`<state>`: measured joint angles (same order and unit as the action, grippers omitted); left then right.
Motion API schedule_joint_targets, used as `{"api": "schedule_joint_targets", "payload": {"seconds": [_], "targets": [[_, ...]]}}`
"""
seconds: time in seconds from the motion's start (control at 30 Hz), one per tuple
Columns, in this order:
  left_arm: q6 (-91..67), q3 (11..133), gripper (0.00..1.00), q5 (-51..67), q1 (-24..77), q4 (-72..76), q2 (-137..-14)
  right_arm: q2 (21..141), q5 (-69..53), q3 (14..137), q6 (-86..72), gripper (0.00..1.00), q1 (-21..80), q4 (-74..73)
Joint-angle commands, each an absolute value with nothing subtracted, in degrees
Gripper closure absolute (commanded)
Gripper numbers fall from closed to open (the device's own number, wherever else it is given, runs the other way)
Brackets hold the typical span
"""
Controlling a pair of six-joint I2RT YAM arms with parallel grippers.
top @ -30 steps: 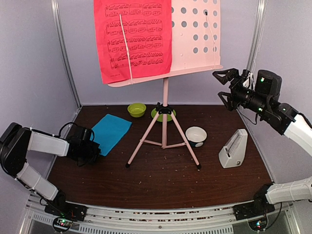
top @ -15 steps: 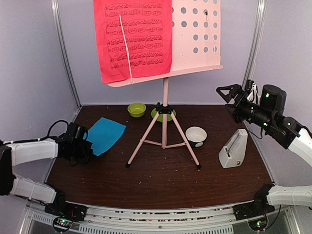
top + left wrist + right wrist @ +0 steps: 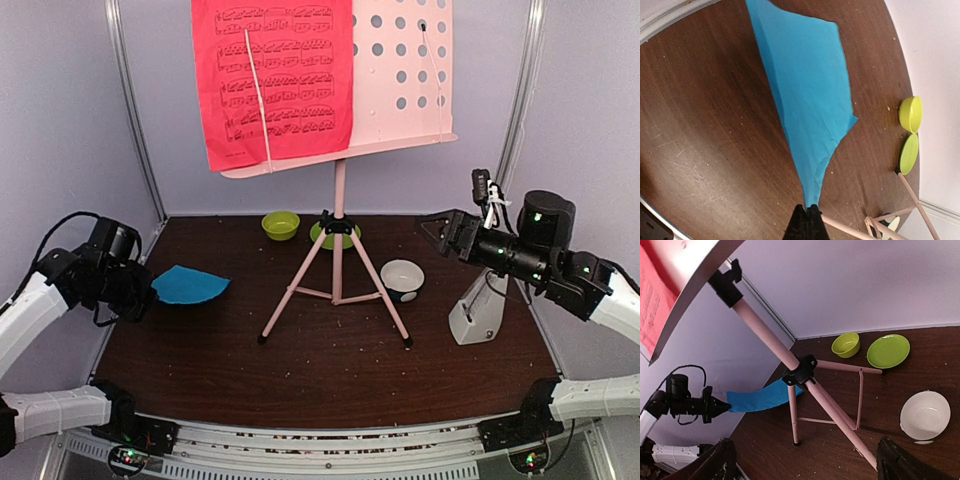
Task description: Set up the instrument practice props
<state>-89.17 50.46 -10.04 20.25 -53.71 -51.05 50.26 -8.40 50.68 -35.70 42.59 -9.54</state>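
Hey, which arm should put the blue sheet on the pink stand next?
Left. The left gripper is shut on the blue sheet; the right gripper stands open and empty, right of the music stand.

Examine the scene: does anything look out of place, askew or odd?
The blue paper sheet is off the pale pink hole-dotted music stand, pinched at its edge by the shut left gripper and curling over the dark wooden table. The red printed music sheet overhangs the stand's left edge. Also, pale specks litter the tabletop.
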Motion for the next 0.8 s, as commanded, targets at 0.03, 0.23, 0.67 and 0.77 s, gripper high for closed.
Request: {"api": "schedule_joint_targets", "payload": {"seconds": [0.03,0.23,0.67,0.77], "targets": [[-88.7,63.0,1.0,-10.0,24.4,-68.8,-50.9,53.8,-6.2,55.7,-21.2,0.04,50.6,-9.3],[-94.5,74.7,1.0,-10.8,30.8,-79.3,-53.4,60.4,-4.0,62.2,-13.5,0.08,59.5,-9.4],[-102.7,86.4,1.0,-8.5,37.2,-80.1,-57.9,85.6,-4.4,84.8,-8.9,0.09,73.6,-9.8],[-103.9,86.6,1.0,-7.2,38.3,-78.2,-58.8,90.9,-4.5,88.5,-8.3,0.09,75.6,-9.2]]}}
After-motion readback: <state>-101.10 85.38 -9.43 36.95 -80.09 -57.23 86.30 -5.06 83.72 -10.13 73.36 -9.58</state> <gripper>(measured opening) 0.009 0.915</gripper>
